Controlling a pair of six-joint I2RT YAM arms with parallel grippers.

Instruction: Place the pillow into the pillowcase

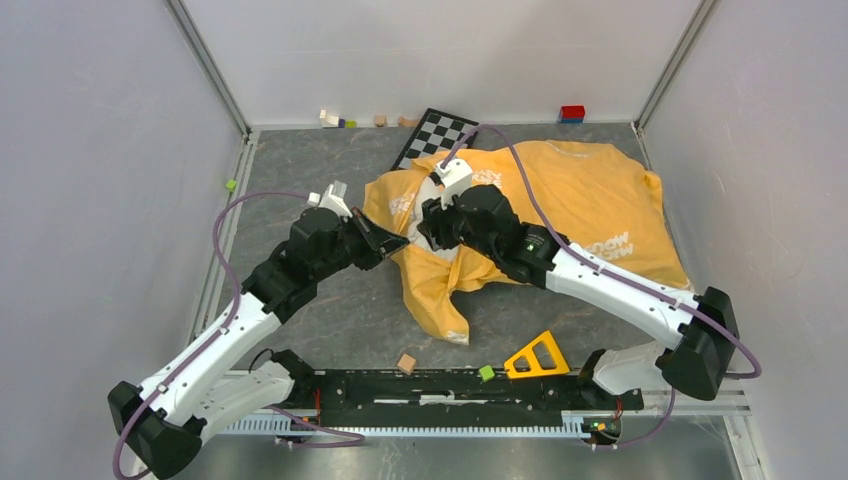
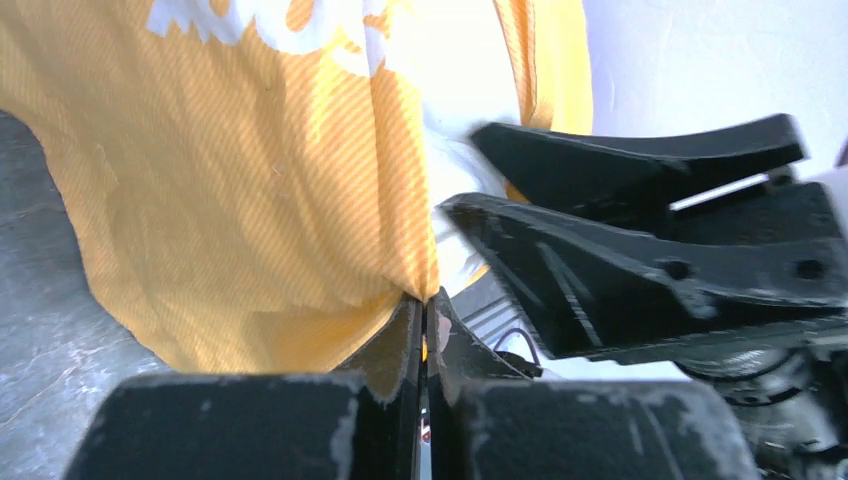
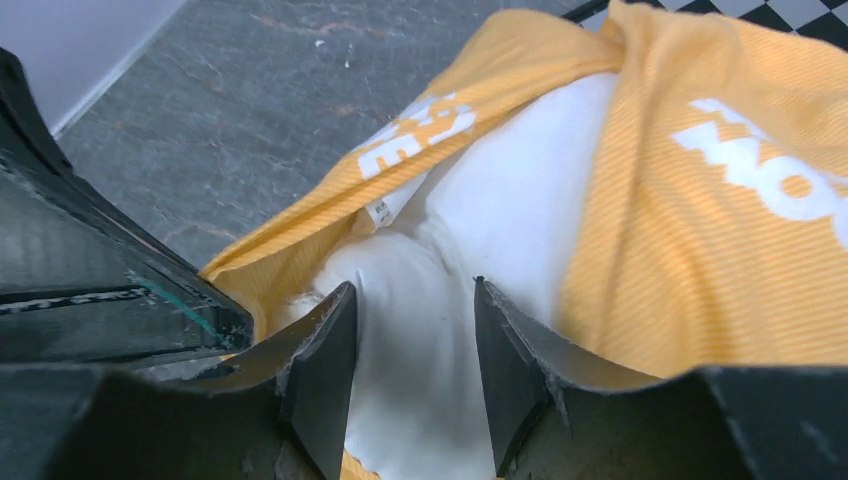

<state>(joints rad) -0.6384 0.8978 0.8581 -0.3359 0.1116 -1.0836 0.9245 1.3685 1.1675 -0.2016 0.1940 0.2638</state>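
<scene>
**Grey desk [image 1: 330,300], pillow [image 3: 500,230] nearly cased**
My left pincer [image 2: 425,320] pinches the pillowcase [image 1: 590,190] hem, holding the mouth; my right pincer [image 3: 415,340], spread, straddles the pillow's bare end there. Next, I judge: push it deeper.

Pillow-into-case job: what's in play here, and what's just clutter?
In play: pillowcase; pillow; left gripper, shut on the pillowcase edge; right gripper, open over the pillow.
Clutter: checkerboard; red block; yellow triangle; green cube; wooden cube.
</scene>
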